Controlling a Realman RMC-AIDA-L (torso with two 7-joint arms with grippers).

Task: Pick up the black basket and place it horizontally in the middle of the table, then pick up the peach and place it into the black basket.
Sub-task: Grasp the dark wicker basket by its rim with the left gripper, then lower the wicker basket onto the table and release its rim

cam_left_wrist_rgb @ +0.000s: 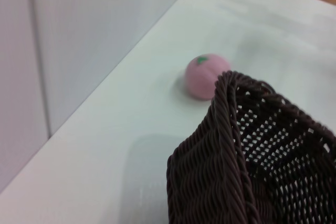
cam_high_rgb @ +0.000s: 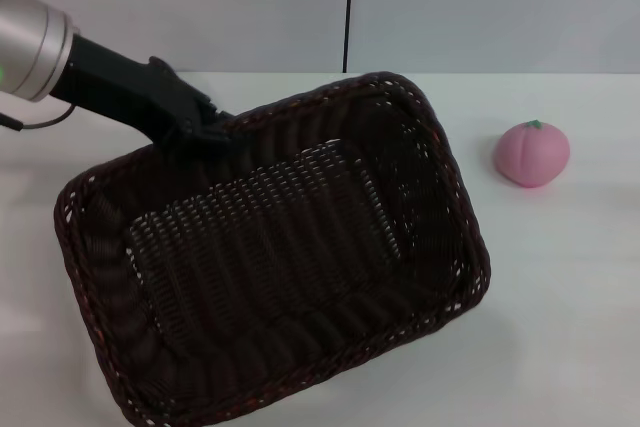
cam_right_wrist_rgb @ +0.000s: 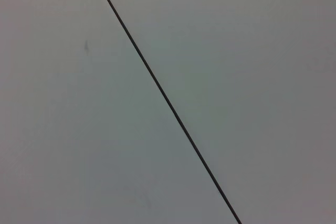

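The black basket [cam_high_rgb: 280, 247] fills the left and middle of the head view, turned diagonally, and looks held above the white table [cam_high_rgb: 570, 307]. My left gripper [cam_high_rgb: 205, 130] reaches in from the upper left and is shut on the basket's far rim. The pink peach [cam_high_rgb: 533, 153] sits on the table to the right of the basket, apart from it. The left wrist view shows the basket's corner [cam_left_wrist_rgb: 252, 150] up close, with the peach [cam_left_wrist_rgb: 205, 77] beyond it on the table [cam_left_wrist_rgb: 131, 129]. My right gripper is out of view.
A grey wall with a dark vertical seam [cam_high_rgb: 349, 7] stands behind the table's far edge. The right wrist view shows only a wall panel with its seam [cam_right_wrist_rgb: 168, 98]. Bare tabletop lies around the peach and at the front right.
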